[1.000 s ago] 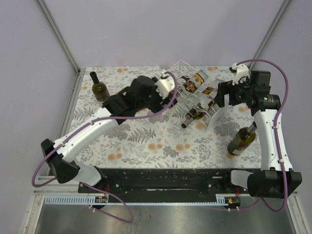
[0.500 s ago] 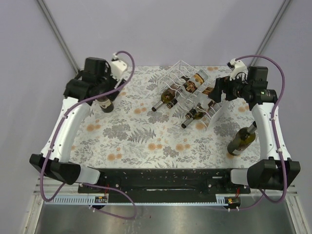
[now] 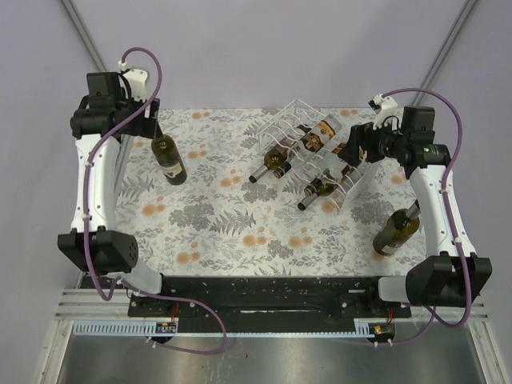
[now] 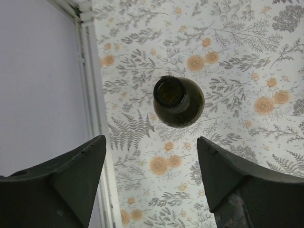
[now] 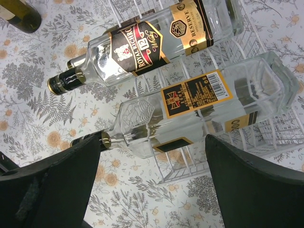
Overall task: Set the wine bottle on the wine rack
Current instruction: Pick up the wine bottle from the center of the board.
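Surface: floral tabletop (image 3: 232, 240), orange and grey print. One whisky bottle (image 5: 142, 42) (label reads Royal Reserve) lies sideways; square clear bottle (image 5: 199, 109) just beside it.

The worktop (image 3: 240, 232) before me wears a covering printed with grey ferns and orange flowers. Plain pale lilac walls (image 3: 264, 48) close it in at the back and on both sides, with slanting metal frame posts (image 3: 94, 54) at the two far corners. A black rail (image 3: 264, 292) runs along the near edge, and a dull grey metal surface (image 3: 304, 360) lies below it. The light is soft and even.
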Motion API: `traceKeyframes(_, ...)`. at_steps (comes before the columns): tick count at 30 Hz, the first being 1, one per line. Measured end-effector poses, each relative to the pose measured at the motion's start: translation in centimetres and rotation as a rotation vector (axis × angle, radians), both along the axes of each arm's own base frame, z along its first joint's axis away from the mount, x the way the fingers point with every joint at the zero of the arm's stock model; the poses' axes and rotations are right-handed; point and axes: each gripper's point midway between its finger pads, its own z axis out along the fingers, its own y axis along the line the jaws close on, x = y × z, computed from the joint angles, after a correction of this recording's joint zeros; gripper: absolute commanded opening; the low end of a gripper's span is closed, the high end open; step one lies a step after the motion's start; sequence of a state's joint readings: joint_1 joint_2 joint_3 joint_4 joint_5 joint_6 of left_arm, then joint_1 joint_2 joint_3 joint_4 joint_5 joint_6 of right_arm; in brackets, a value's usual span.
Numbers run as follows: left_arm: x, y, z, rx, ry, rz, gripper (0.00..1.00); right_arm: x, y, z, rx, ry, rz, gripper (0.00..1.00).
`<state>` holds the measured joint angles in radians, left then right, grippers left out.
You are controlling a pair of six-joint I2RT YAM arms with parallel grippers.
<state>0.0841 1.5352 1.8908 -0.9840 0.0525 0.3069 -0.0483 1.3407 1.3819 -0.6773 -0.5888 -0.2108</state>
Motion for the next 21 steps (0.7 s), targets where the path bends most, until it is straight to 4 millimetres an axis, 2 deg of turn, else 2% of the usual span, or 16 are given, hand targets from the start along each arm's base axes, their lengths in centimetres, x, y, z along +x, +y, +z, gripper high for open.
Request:
traceKeyframes(4, 2.0, -0.8, -3.8, -0.085, 0.096, -0.011, 0.81, 0.0, 0.4, 0.3, 0.019, 0.003, 0.0, 0.99)
traceKeyframes(6, 2.7, -1.2, -5.0, -0.119, 0.124, -0.013, 0.81, -0.1, 0.5, 0.7, 0.029, 0.002, 0.0, 0.99)
traceKeyframes(11, 3.5, -1.7, -5.5, -0.157, 0.122, -0.008, 0.77, -0.3, 0.8, 1.4, 0.038, -0.019, 0.014, 0.99)
traceKeyframes(16, 4.2, -1.8, -5.4, -0.172, 0.091, -0.003, 0.61, -0.7, 0.9, 2.1, 0.038, -0.045, 0.019, 0.99)
traceKeyframes(21, 4.5, -1.8, -6.5, -0.177, 0.108, 0.001, 0.54, -1.2, 0.9, 2.1, 0.035, -0.063, 0.021, 1.0)
